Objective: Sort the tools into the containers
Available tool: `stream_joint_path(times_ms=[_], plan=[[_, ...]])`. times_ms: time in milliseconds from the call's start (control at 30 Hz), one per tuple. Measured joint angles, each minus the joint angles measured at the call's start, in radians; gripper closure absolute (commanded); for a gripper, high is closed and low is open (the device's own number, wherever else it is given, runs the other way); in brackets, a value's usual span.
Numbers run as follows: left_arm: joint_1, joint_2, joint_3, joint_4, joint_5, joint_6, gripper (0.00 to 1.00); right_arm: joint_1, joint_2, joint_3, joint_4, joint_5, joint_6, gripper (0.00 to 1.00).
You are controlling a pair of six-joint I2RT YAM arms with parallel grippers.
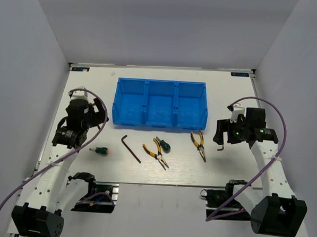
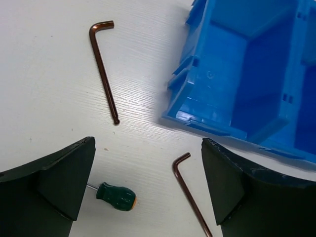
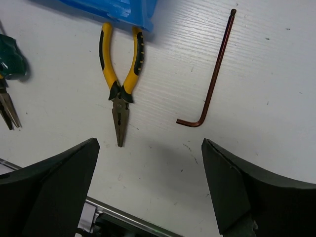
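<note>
The blue three-compartment bin [image 1: 158,116] stands at the back middle; it also shows in the left wrist view [image 2: 237,74]. In front of it lie a dark hex key [image 1: 130,148], an orange-tipped green screwdriver [image 1: 99,150], yellow-and-black pliers [image 1: 155,155] beside a second green screwdriver [image 1: 164,145], and a second pair of pliers [image 1: 198,144]. My left gripper [image 1: 98,117] is open and empty above the table; below it are the screwdriver [image 2: 117,196] and two hex keys [image 2: 103,69] [image 2: 191,197]. My right gripper [image 1: 220,134] is open and empty above the pliers [image 3: 120,84] and another hex key [image 3: 212,79].
The white table [image 1: 85,88] ends at a metal front rail [image 3: 128,219]. Grey walls close in the left, back and right sides. Cables loop from both arms over the table's side edges.
</note>
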Motion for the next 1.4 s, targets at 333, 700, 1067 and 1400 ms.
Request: stream_joint_path(times_ms=[333,700,1067,1400], plan=[[0.000,0.132,0.004,0.005,-0.082,-0.039,0.13,0.000,-0.003,0.014,-0.075,-0.130,-0.166,0.15],[0.000,0.472,0.110,0.059,-0.153,-0.025,0.47,0.000,-0.057,-0.001,-0.066,-0.234,-0.222,0.19],[0.068,0.883,0.314,0.065,-0.208,-0.026,0.37,0.003,-0.040,-0.010,-0.056,-0.251,-0.212,0.26],[0.157,1.002,0.329,0.116,-0.145,-0.026,0.40,0.003,0.031,0.045,-0.056,-0.246,-0.210,0.26]])
